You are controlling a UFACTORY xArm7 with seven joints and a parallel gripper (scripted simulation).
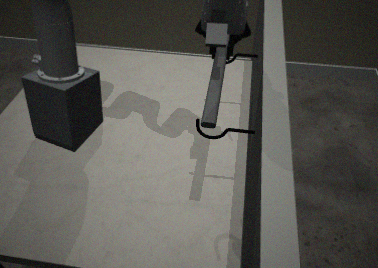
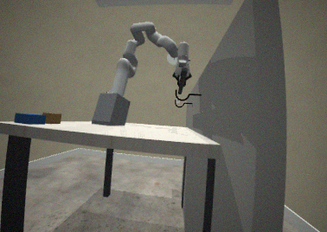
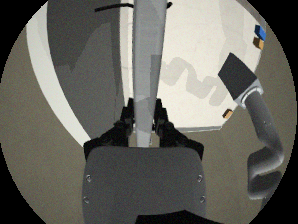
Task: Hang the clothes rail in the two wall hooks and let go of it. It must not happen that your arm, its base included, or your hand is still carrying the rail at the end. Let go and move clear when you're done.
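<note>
The clothes rail [image 1: 214, 88] is a long grey bar. My gripper [image 1: 218, 36] is shut on its far end and holds it level above the table, close to the wall [image 1: 272, 134]. The rail's near end lies over the cup of the near black wall hook [image 1: 220, 131]. The far hook [image 1: 240, 57] shows beside my gripper, partly hidden by it. In the wrist view the rail [image 3: 148, 43] runs up from between my fingers, and one hook [image 3: 123, 7] crosses behind it. In the exterior view my gripper [image 2: 181, 83] hangs just above both hooks [image 2: 185, 98].
The arm's base block [image 1: 62, 106] stands at the table's left. A blue block [image 2: 29, 118] and a brown block [image 2: 52, 118] lie at the table's left edge. The tall wall panel [image 2: 246, 129] borders the table's right edge.
</note>
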